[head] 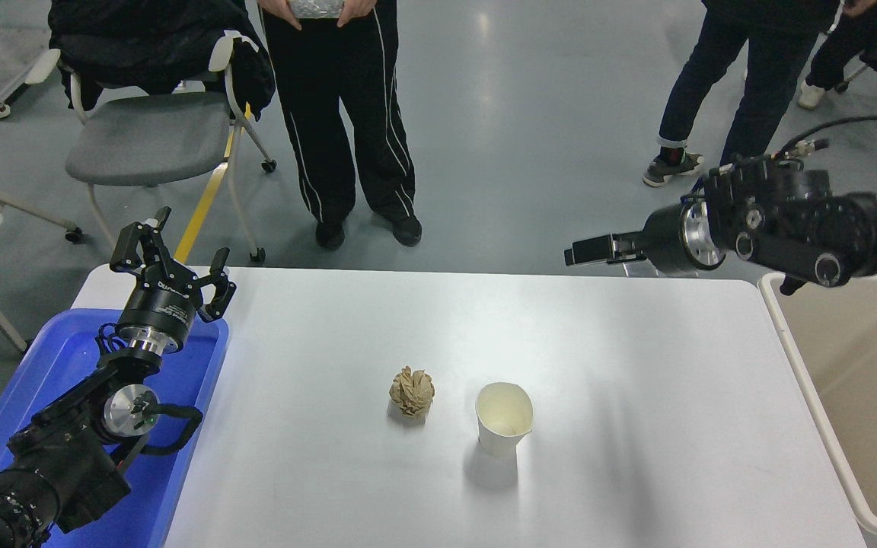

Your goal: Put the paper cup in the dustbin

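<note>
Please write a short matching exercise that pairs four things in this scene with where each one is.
Things:
1. paper cup
2. dustbin
3. left pincer
4. paper ball

Places:
A. off the table's right edge
B. above the blue tray
C. standing upright near the table's middle
D. just left of the cup

Pairs: 1-C, 2-A, 3-B, 4-D

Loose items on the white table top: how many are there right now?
2. The crumpled tan paper ball sits near the table's middle, and the paper cup stands upright just to its right in the picture, apart from it. Neither gripper touches them.
</note>
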{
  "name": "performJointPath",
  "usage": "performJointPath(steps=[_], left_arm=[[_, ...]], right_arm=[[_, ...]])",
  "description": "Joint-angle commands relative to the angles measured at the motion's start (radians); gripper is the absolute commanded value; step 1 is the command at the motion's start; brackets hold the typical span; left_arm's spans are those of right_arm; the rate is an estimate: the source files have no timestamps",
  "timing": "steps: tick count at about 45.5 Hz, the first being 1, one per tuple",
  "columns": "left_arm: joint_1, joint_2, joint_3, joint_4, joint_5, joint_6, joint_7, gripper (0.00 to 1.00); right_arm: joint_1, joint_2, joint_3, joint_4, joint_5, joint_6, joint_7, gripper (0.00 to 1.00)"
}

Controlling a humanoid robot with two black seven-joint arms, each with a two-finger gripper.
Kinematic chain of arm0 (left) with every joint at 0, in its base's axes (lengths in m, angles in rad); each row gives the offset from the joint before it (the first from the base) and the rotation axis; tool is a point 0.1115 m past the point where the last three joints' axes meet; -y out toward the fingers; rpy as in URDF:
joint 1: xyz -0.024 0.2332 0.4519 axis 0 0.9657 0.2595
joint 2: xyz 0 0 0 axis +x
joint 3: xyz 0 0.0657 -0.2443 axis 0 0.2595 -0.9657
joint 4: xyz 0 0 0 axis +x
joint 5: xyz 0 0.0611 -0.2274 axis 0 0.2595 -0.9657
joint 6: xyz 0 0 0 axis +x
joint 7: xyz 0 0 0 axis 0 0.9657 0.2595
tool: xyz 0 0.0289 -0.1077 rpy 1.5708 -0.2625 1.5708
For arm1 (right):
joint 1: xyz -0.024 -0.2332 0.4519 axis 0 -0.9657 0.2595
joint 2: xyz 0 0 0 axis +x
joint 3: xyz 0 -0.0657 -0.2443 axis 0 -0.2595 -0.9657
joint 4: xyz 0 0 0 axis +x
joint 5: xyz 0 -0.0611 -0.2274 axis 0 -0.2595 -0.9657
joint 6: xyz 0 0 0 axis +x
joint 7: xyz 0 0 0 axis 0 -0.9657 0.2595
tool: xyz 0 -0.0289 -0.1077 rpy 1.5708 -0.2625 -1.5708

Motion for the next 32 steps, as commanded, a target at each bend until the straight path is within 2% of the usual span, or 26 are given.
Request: performJointPath(steps=[1, 19, 32], left_arm=[[0.0, 0.0, 0.0, 0.0, 0.0, 0.0, 0.0, 1.0], [0.0, 0.0, 0.0, 0.0, 0.0, 0.0, 0.0, 1.0], [0.0, 0.0, 0.0, 0.0, 0.0, 0.0, 0.001, 1.0]], right_arm=[[0.014, 0.115, -0.02, 0.022, -0.03, 0.011, -0.002, 1.0], [-0.133, 0.184, -0.029, -0.011, -0.093, -0.001, -0.002, 1.0], [-0.231, 0.182, -0.035, -0.068, -0.12, -0.024, -0.002, 0.99]])
